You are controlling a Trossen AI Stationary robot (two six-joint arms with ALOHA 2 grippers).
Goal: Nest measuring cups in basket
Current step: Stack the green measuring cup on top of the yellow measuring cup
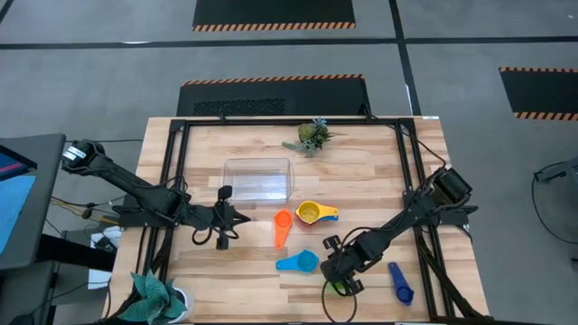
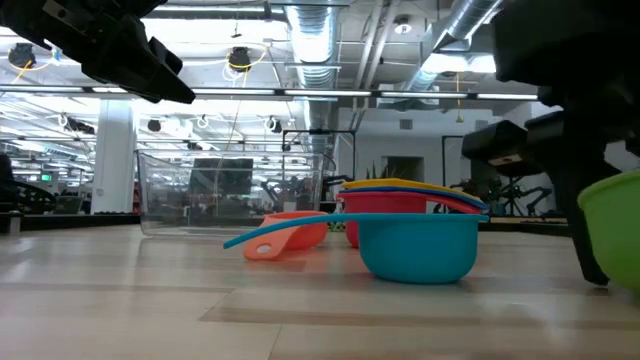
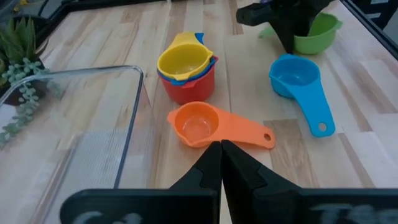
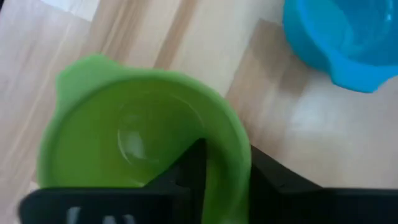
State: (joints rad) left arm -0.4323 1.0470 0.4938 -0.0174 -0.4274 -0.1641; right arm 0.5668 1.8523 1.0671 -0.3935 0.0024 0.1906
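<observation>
The clear basket (image 1: 257, 179) stands on the table's middle. To its right stands a stack of a yellow, a blue and a red cup (image 1: 314, 213) (image 3: 186, 71). An orange cup (image 1: 283, 226) (image 3: 199, 124) and a light blue cup (image 1: 300, 263) (image 3: 298, 81) lie nearer. A dark blue cup (image 1: 400, 282) lies at the near right. My left gripper (image 1: 226, 217) (image 3: 221, 155) is shut and empty, left of the orange cup. My right gripper (image 1: 341, 275) (image 4: 227, 155) is closing on a green cup (image 1: 336, 287) (image 4: 137, 130). My right gripper is about to hold the green cup by its bowl wall (image 4: 235, 163), one finger (image 4: 193, 165) inside the bowl and one outside. The fingers come from above, slanting down. The cup stays upright, its mouth up. I cannot tell whether it is clear of the table.
A small green plant sprig (image 1: 312, 135) lies at the far edge. A teal plant (image 1: 158, 296) sits in a white pot at the near left corner. A dark frame (image 1: 176, 162) runs round the table top.
</observation>
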